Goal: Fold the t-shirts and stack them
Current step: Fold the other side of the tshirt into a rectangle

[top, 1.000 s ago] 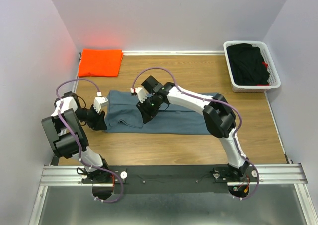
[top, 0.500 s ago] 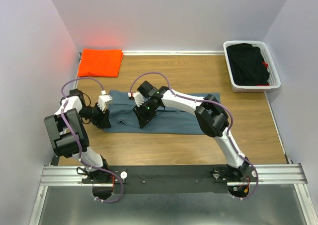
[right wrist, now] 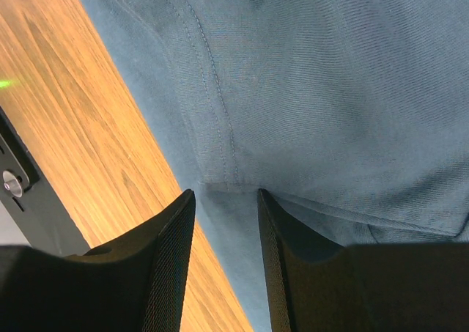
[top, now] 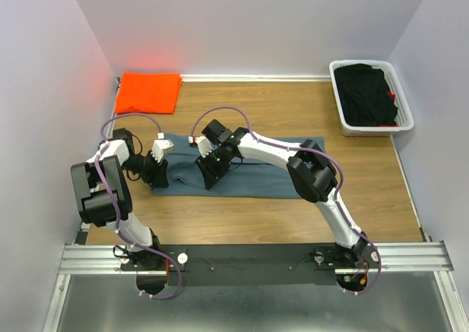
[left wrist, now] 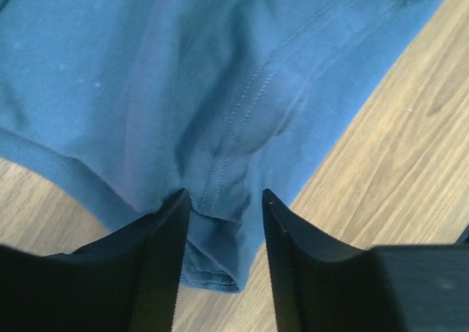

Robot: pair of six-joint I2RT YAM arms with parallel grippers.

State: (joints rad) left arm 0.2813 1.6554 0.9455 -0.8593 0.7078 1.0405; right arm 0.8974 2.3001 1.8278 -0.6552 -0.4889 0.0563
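Observation:
The slate blue-grey t-shirt (top: 271, 174) lies as a long flat strip across the middle of the table. My left gripper (top: 156, 172) is open over its left end. In the left wrist view a hemmed corner of the shirt (left wrist: 183, 75) lies between the spread jaws of the left gripper (left wrist: 222, 196). My right gripper (top: 207, 174) is open over the shirt's near edge, left of centre. In the right wrist view its jaws (right wrist: 226, 194) straddle a stitched seam of the shirt (right wrist: 330, 90). The bright orange t-shirt (top: 148, 91) lies folded at the back left corner.
A white basket (top: 405, 105) holding dark clothes stands at the back right. Bare wooden table (top: 249, 105) lies behind the blue shirt, and more lies in front of it (top: 256, 218). Walls close in the left, the back and the right.
My left gripper has shifted right and back along the shirt's left end, and its elbow has swung back. My right gripper moved a little left a second ago, then stayed still.

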